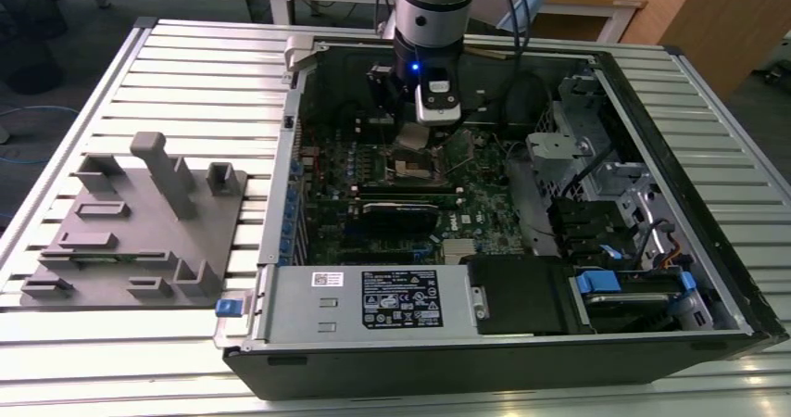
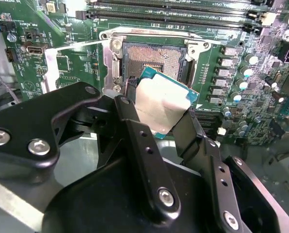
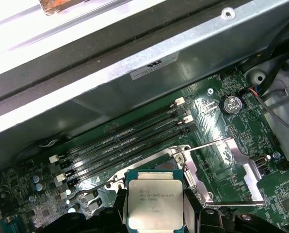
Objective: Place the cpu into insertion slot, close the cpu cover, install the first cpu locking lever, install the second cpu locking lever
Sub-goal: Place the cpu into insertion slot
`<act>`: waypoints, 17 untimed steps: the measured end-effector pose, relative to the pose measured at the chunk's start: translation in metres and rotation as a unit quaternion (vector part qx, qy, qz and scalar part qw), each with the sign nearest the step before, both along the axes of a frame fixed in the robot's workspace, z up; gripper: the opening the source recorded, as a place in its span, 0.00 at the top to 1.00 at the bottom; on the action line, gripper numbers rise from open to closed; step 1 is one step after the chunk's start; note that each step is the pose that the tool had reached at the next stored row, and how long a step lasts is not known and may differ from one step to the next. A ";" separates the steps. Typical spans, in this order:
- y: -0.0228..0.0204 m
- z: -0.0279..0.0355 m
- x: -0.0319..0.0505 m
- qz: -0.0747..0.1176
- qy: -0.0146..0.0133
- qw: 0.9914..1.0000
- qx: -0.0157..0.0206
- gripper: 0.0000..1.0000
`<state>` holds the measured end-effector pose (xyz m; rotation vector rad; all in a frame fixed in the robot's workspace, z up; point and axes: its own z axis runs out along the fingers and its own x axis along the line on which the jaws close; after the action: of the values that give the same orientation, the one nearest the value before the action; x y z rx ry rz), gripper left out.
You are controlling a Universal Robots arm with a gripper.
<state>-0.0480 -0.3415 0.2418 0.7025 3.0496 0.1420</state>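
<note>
I am holding the cpu [image 2: 168, 107], a flat square chip with a dull silver top and green edges, pinched between my gripper's [image 2: 159, 101] black fingers. It is hanging over the golden-brown insertion slot [image 2: 153, 57], beside the opened cpu cover [image 3: 234, 151]. My arm [image 1: 433, 9] is reaching down into the computer case [image 1: 495, 361].

A computer case [image 1: 495, 366] lies on a table [image 1: 198, 74]. A tray [image 1: 124, 259] sits on the table too, at the exterior view's left of the case. Inside the case lies a board [image 1: 488, 185], and the slot [image 2: 152, 58] is in that board. The gripper [image 2: 160, 109] holds the chip [image 3: 153, 199] tilted just over the slot, not in it. The cover [image 3: 246, 158] is swung open beside the slot. Long card slots [image 3: 125, 138] run next to the slot.
</note>
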 end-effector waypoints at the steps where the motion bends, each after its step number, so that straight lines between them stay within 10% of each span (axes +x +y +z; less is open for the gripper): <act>1: 0.0000 0.0000 0.0000 -0.001 0.000 1.000 0.000 0.46; 17: 0.0000 0.0000 0.0000 -0.015 0.000 1.000 0.000 0.46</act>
<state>-0.0480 -0.3415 0.2418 0.7469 3.0377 0.1416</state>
